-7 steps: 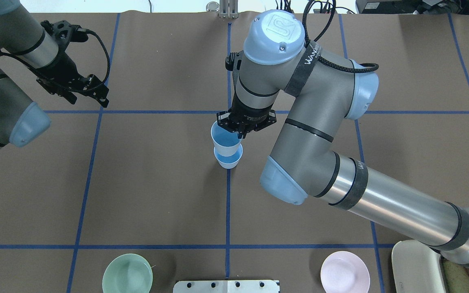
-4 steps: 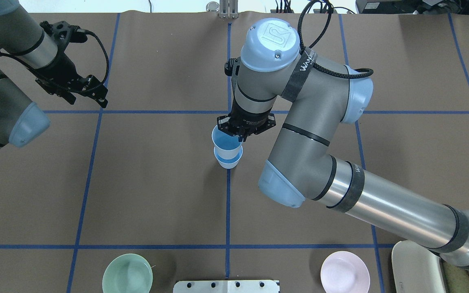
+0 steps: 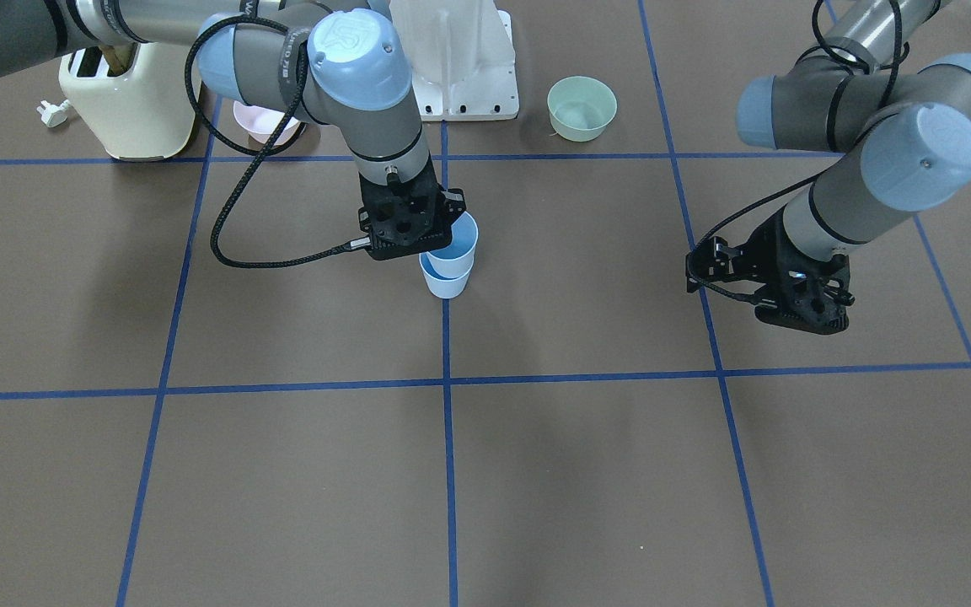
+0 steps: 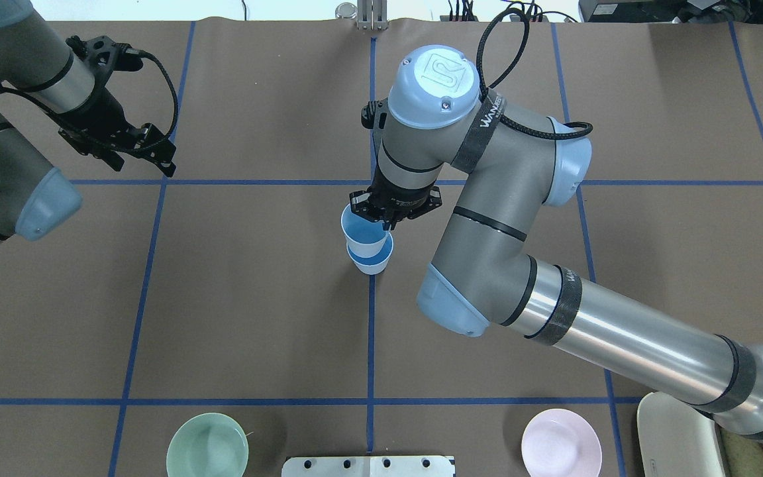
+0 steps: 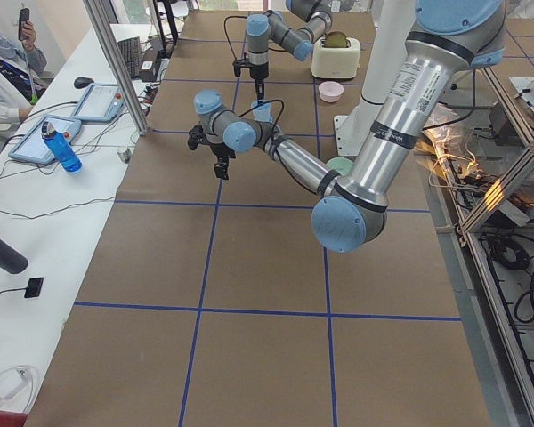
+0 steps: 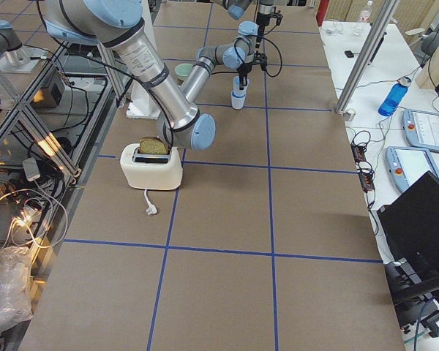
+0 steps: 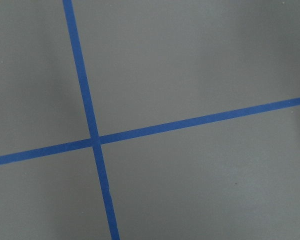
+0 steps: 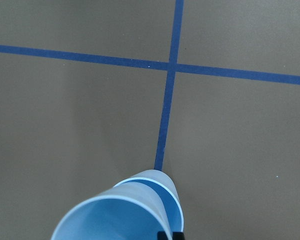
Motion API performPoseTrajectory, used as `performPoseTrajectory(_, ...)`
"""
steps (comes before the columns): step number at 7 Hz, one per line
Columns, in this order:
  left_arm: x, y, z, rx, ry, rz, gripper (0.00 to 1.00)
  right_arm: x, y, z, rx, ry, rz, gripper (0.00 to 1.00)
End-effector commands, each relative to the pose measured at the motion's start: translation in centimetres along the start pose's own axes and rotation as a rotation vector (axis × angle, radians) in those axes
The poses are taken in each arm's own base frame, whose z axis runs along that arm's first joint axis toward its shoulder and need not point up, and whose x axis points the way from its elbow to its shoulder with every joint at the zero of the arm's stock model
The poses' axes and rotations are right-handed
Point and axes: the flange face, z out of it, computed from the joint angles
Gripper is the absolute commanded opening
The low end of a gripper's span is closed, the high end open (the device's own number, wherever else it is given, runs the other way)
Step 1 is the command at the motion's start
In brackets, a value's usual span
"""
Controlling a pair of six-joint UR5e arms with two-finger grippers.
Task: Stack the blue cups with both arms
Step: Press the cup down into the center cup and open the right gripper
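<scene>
Fingers (image 4: 383, 220) of the right gripper (image 4: 387, 225) clench the rim of the upper blue cup (image 4: 359, 233) at frame centre. It has sunk slightly deeper into the lower cup (image 4: 369, 265), so nesting looks nearly done. The left gripper (image 4: 135, 147) hangs upper left, wide open and empty, with open surface (image 4: 255, 298) all around.

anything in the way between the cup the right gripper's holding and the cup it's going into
Nothing visible. The upper blue cup, held at its rim by the right gripper, sits partly inside the lower blue cup, with no object between them. The left gripper hangs well off to the side.
</scene>
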Motion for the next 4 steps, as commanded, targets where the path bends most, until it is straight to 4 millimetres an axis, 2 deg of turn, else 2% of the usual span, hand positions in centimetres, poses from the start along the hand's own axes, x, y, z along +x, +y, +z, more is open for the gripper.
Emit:
performPoseTrajectory(1, -0.02, 0.00, 0.04, -0.001, 0.000, -0.001, 0.98, 0.21, 0.27, -0.14, -0.001, -0.006, -0.006, 0.00)
performPoseTrajectory(4, 0.00, -0.01, 0.03, 0.000, 0.000, 0.000, 0.98, 1.08, 0.66, 0.06, -0.002, -0.001, -0.011, 0.00)
